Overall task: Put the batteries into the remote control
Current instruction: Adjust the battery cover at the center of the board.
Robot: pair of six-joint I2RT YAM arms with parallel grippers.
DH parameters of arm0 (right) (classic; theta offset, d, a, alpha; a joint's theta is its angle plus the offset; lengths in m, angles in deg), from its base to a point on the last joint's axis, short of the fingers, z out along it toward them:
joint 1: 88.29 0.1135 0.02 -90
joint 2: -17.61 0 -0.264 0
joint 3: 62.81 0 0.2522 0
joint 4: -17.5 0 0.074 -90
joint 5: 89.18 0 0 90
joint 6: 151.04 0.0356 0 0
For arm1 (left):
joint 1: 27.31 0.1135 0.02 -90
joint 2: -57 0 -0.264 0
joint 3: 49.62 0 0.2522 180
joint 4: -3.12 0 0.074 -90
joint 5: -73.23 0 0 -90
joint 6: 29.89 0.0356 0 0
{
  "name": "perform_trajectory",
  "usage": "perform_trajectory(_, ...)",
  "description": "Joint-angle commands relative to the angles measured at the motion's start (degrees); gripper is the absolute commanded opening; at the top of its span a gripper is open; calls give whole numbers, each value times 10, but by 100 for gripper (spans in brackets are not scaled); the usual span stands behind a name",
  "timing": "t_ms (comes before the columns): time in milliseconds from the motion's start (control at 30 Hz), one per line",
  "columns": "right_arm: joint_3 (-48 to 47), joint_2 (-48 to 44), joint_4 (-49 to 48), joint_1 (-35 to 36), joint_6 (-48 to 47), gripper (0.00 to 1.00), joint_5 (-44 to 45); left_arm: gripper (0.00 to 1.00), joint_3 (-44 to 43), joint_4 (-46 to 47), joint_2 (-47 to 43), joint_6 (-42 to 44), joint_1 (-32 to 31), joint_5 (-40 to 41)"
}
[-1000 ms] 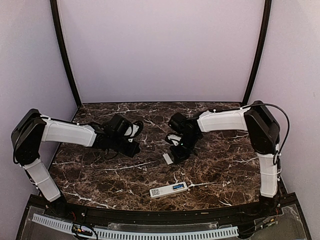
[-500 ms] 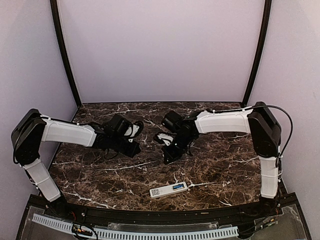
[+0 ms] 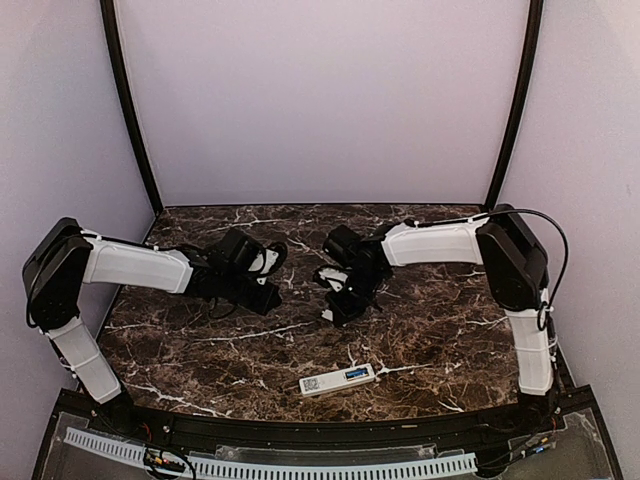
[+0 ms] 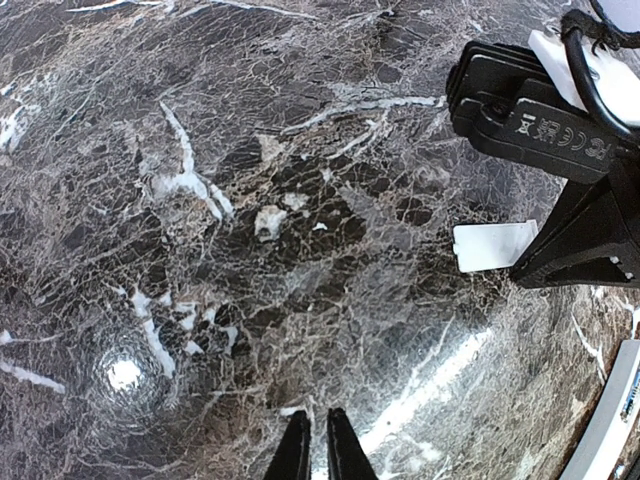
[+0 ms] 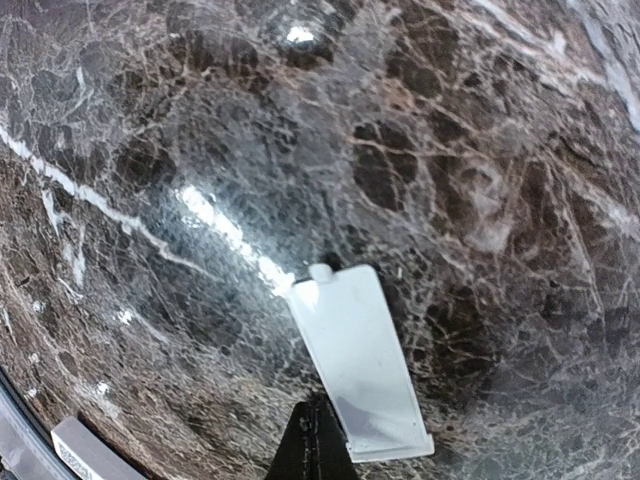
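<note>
My left gripper (image 3: 266,296) sits low over the left-centre of the marble table (image 3: 190,350). My right gripper (image 3: 336,310) points down near the table centre, beside the left one but apart from it. Finger spacing is not readable from above. The remote control (image 3: 338,380) lies flat near the front edge, well apart from both grippers.

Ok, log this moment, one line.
left gripper shut over table | right gripper shut above cover plate | remote control ungripped | blue battery seen in remote control
</note>
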Motion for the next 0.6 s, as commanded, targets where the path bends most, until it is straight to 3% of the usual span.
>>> perform_trajectory(0,34,-20,29,-12,1,0,54,7,-4,-16,-8,2,2,-6)
perform_trajectory(133,39,-31,33,-28,-5,0,67,7,-7,-16,-5,4,3,-8)
perform_trajectory(367,10,-58,31,-33,-8,0,12,8,-4,8,-1,-36,2,-50)
perform_trajectory(467,11,-75,24,-41,19,14,20,10,6,26,-5,-58,-3,-69)
perform_trajectory(567,15,-78,14,-52,46,21,37,11,10,32,-2,-61,-26,-65)
